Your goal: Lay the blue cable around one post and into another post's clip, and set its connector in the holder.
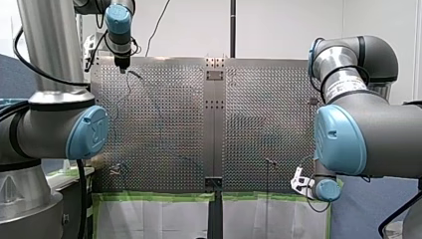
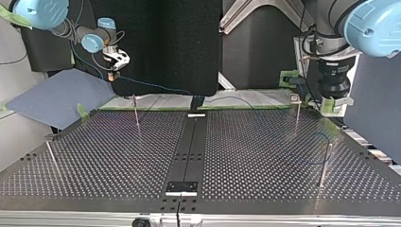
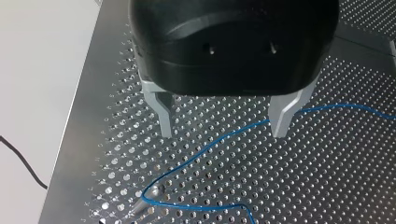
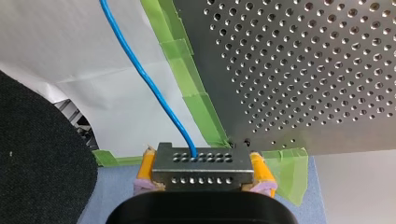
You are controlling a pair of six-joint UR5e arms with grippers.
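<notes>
Two-finger right tool (image 4: 201, 161) clamps connector (image 4: 201, 175); left tool (image 3: 223, 134) spread wide above cable (image 3: 210, 145).

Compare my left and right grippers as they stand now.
My left gripper has bare metal fingers; my right gripper has yellow pads. The left is open and empty above the blue cable; the right is shut on the connector. The left hangs over the perforated table; the right sits beyond its taped edge. Both have two fingers.
</notes>
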